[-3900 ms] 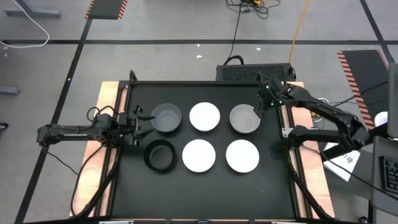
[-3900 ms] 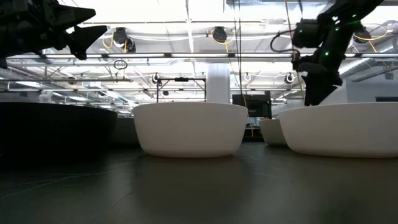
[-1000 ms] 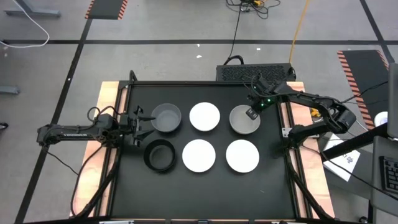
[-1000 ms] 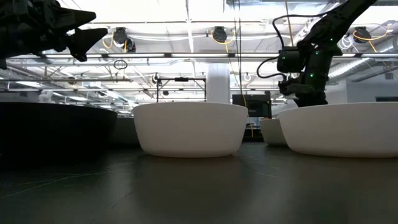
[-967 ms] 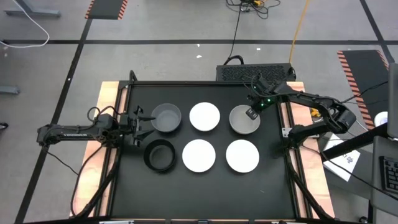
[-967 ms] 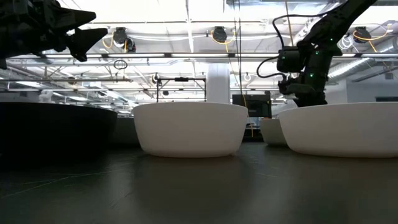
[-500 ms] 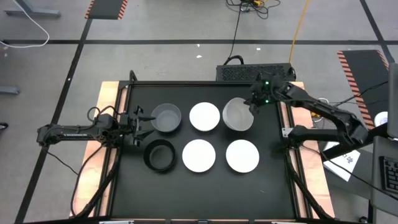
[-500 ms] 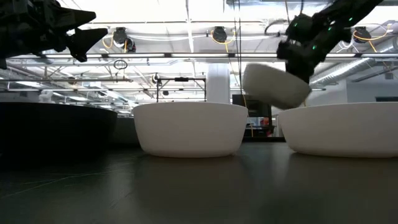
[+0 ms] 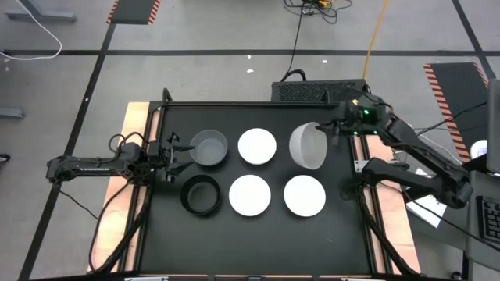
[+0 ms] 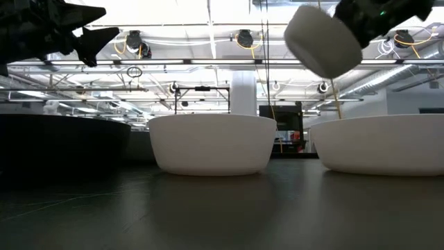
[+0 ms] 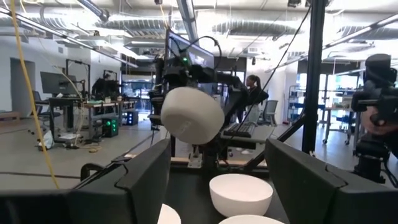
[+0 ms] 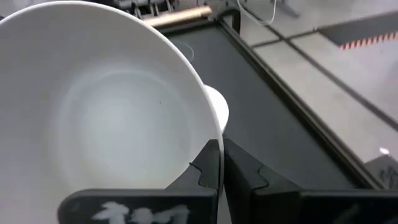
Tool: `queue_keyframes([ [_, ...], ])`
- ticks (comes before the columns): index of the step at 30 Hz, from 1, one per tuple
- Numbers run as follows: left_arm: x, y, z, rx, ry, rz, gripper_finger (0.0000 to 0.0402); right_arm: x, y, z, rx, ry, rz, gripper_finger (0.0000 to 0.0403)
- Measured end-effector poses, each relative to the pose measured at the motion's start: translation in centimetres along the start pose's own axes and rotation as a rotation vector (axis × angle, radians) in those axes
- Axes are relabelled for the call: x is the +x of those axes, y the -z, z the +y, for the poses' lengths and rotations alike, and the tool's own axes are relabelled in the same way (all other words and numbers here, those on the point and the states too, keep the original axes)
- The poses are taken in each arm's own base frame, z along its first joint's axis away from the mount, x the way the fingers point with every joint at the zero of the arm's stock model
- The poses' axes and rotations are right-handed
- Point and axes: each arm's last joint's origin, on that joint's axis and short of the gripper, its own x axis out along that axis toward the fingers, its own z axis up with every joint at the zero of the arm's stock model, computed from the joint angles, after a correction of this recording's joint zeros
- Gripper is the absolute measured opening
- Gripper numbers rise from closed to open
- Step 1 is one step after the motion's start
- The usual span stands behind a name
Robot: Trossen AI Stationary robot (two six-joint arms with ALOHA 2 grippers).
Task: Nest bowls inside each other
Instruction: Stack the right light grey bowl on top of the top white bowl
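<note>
My right gripper (image 9: 327,133) is shut on a grey bowl with a pale inside (image 9: 308,146), held high over the table's far right and tipped on its side; it also shows in the low view (image 10: 322,38). On the table stand a second grey bowl (image 9: 208,147), a black bowl (image 9: 201,195) and three white bowls (image 9: 257,146) (image 9: 250,195) (image 9: 305,195). My left gripper (image 9: 178,150) is open and empty, above the table just left of the second grey bowl. My right gripper pinches the grey bowl's rim (image 12: 213,134) on the side toward the table's right, one finger (image 12: 208,167) inside the bowl and one outside. The bowl is lifted clear of the table and hangs tilted, its mouth turned toward the gripper.
A raised black frame (image 9: 353,168) runs round the black table top. A black box (image 9: 319,90) sits beyond the far edge. The room behind, with a person far off, shows in the left wrist view.
My right gripper, shut on the rim, has lifted the grey bowl off the table. It first went a little toward the table's left, then rose higher and turned. The bowl has tipped from upright onto its side and is clear of the table.
</note>
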Motion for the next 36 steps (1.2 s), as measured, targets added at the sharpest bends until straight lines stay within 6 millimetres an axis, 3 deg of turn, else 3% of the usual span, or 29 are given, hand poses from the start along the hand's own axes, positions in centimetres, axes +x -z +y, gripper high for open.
queue_keyframes([
  [7, 0.0, 0.0, 0.0, 0.003, 0.0, 0.004, 0.0259, -2.2, 0.8, 1.5, 0.001, -0.074, -0.086, 0.0],
  [16, 0.0, 0.1, 0.0, 0.022, -0.011, 0.007, 0.0253, -1.4, 4.5, 2.2, 0.016, -0.186, -0.214, 0.0],
  [24, 0.0, 0.1, 0.0, 0.002, -0.003, 0.014, 0.0255, 0.5, 5.7, 2.0, 0.015, -0.232, -0.258, 0.0],
  [28, 0.0, 0.2, 0.0, 0.007, -0.001, 0.016, 0.0255, 2.0, 5.1, 2.0, 0.03, -0.284, -0.326, 0.0],
  [36, 0.0, 0.3, 0.0, 0.022, -0.001, 0.028, 0.0255, 6.5, 3.4, 1.3, 0.074, -0.33, -0.228, 0.0],
])
